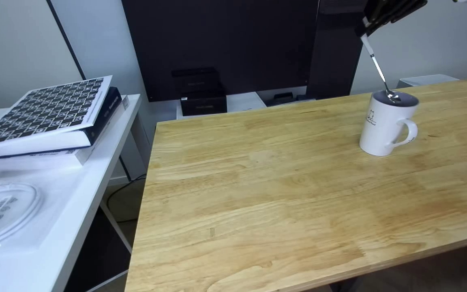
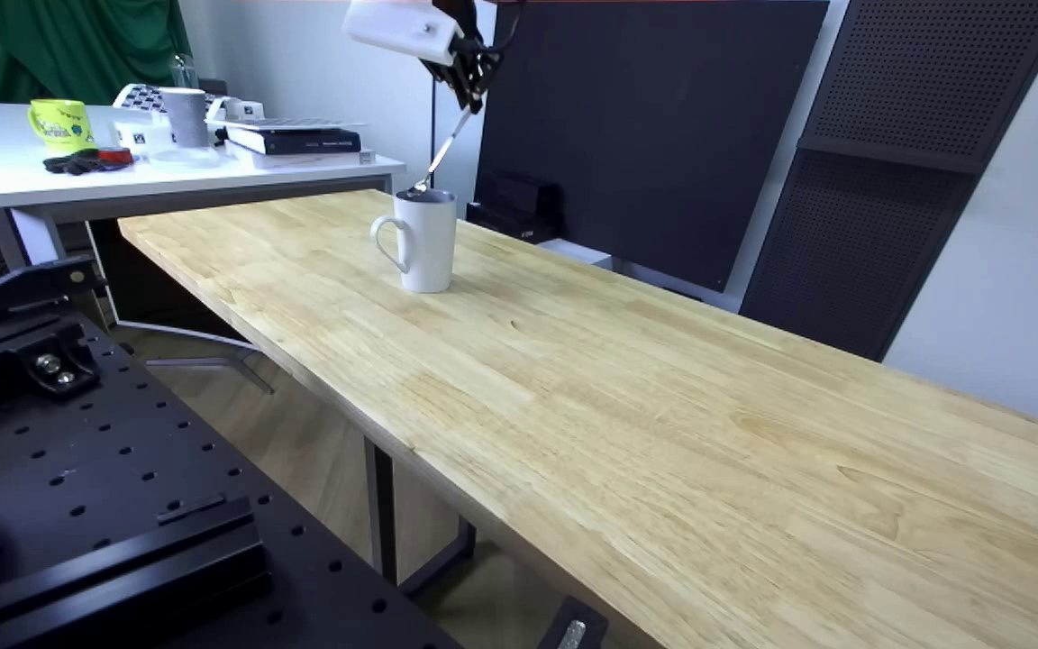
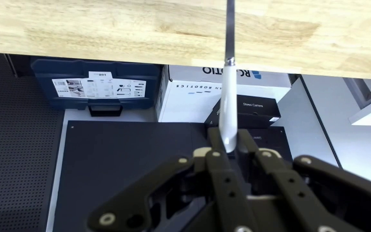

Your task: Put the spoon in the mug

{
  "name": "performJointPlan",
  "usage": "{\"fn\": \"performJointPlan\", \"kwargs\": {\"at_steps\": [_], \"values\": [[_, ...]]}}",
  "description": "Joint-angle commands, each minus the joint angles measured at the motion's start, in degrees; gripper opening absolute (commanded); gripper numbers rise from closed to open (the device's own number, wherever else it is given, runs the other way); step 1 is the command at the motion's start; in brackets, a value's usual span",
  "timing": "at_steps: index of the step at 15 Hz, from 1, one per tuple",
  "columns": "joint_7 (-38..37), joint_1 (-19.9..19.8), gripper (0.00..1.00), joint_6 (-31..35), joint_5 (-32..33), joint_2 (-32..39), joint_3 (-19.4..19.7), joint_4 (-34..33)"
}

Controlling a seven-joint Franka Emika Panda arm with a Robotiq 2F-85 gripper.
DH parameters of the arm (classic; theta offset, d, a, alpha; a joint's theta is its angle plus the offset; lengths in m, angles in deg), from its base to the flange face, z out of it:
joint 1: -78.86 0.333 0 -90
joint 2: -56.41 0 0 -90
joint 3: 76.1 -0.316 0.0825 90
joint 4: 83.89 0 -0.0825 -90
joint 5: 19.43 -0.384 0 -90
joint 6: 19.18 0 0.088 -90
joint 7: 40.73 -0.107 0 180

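Gripper (image 3: 230,140) pinches white-handled spoon (image 3: 228,103) by its handle end. Long axis slants down from gripper, bowl end at the mouth of upright white mug (image 1: 381,129), below and offset; lowering likely next.

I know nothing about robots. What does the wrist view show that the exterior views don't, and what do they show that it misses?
Only the wrist view shows the picture label on the dark blue case.

Only the exterior views show the white mug, the bowl of the spoon at the mug's mouth, and the stacked books.

All share the wooden table, the black panel beyond it, and the jaws closed on the spoon's white handle.
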Motion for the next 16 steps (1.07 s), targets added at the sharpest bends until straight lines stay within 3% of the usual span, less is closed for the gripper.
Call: {"fn": "performJointPlan", "kwargs": {"at_steps": [1, 12, 16], "values": [[-1.78, -0.44, 0.04, 0.41, 0.96, 0.87, -0.18, 0.0], [-0.64, 0.85, 0.04, 0.42, -0.78, 1.49, 1.03, 0.22], [-0.06, 3.06, 0.04, 0.05, -1.85, 0.9, 3.25, -0.07]]}}
